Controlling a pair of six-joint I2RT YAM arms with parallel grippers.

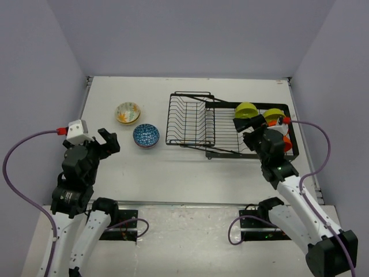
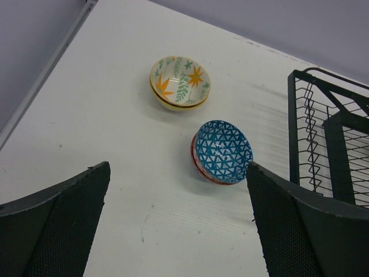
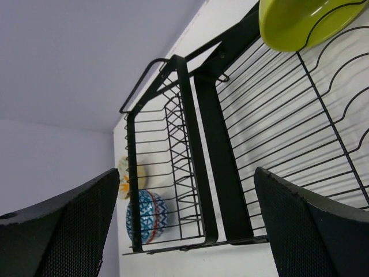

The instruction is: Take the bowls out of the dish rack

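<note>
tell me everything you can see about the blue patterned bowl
The blue patterned bowl is small, round and glazed-looking, with a white triangle lattice on blue inside. A reddish edge shows under its rim; whether that is its own outer wall or something beneath it is unclear. It is empty and sits open side up on the white table, left of the dish rack and near the floral bowl, apart from both.

A robot lab cell: a white desk [image 1: 173,173] boxed in by plain lilac-grey walls [image 1: 190,34], two arms [image 1: 78,164] bolted at its near edge, purple cables [image 1: 31,136] trailing, with only a rack [image 1: 190,118] and bowls [image 1: 146,135] on it.
</note>
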